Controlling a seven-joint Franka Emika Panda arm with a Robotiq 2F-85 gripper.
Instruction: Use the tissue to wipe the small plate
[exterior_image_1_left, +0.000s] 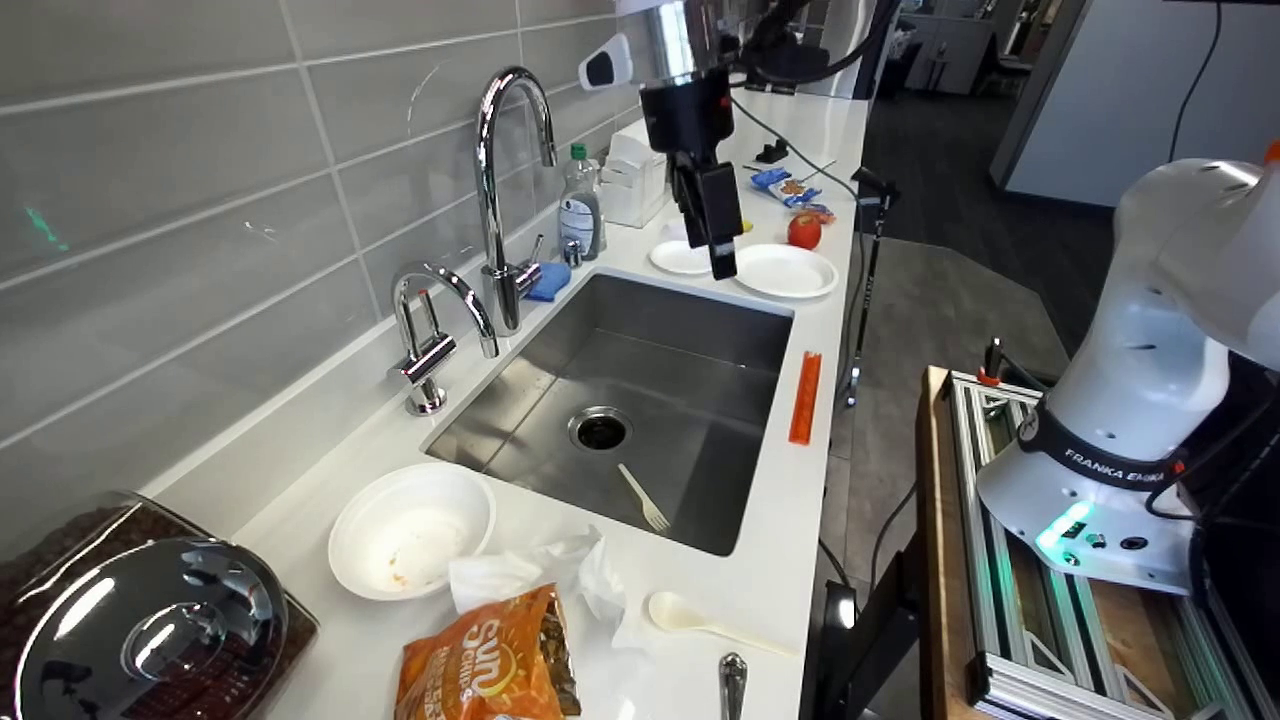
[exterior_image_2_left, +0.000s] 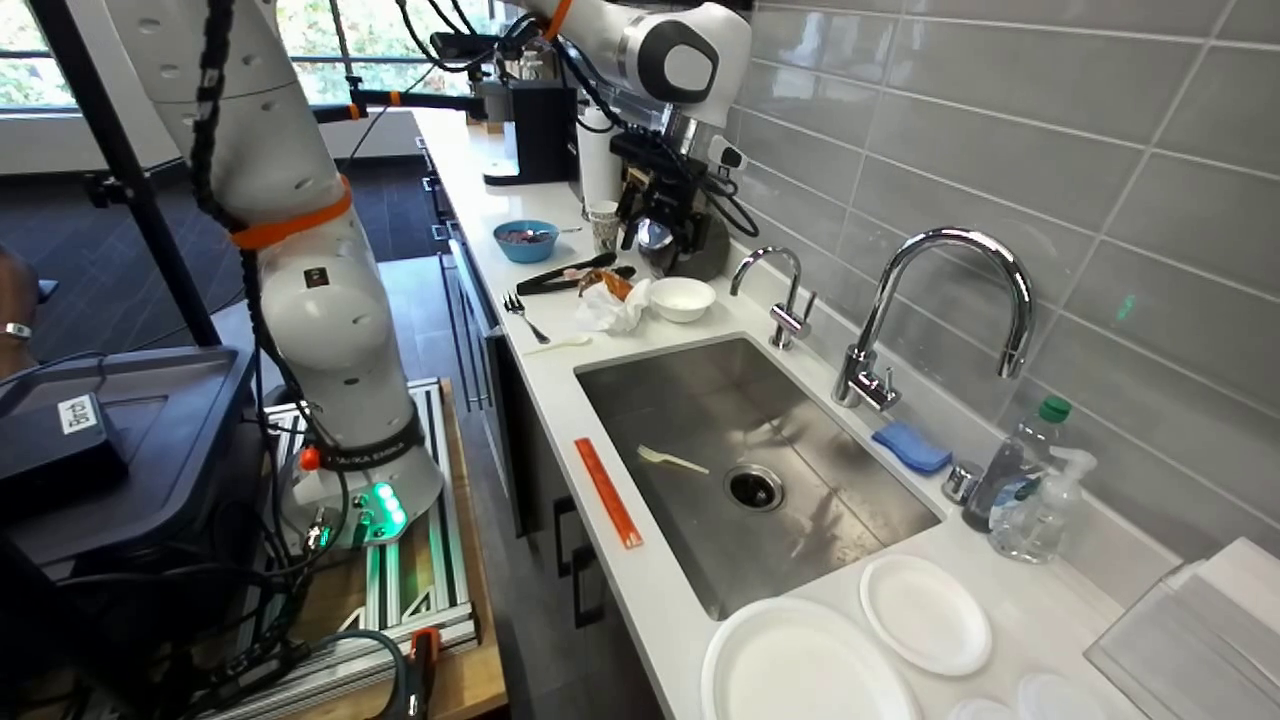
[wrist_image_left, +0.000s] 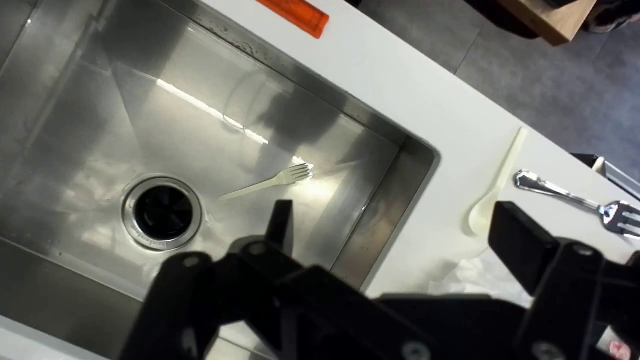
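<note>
Jaws parted wide, nothing between them; they hang high, presumably for a good look down before a pickup. Below, well apart from them: crumpled white paper tissue (exterior_image_1_left: 600, 580) on the glossy white countertop (exterior_image_1_left: 775, 530), probably set aside with the orange foil snack bag (exterior_image_1_left: 480, 662), which partly hides it in an exterior view. Loose folds should pinch easily. Wrist view: tissue shows within the jaws' gap, toward one side, part-hidden by them. Next, grey steel sink (exterior_image_1_left: 640, 370), pale plastic-looking fork (wrist_image_left: 286, 177) inside. Farthest: small round white plate (exterior_image_1_left: 681, 259), flat, just beside a larger round white plate (exterior_image_1_left: 790, 271); likely laid so for wiping from above. Across the sink from the tissue.
</note>
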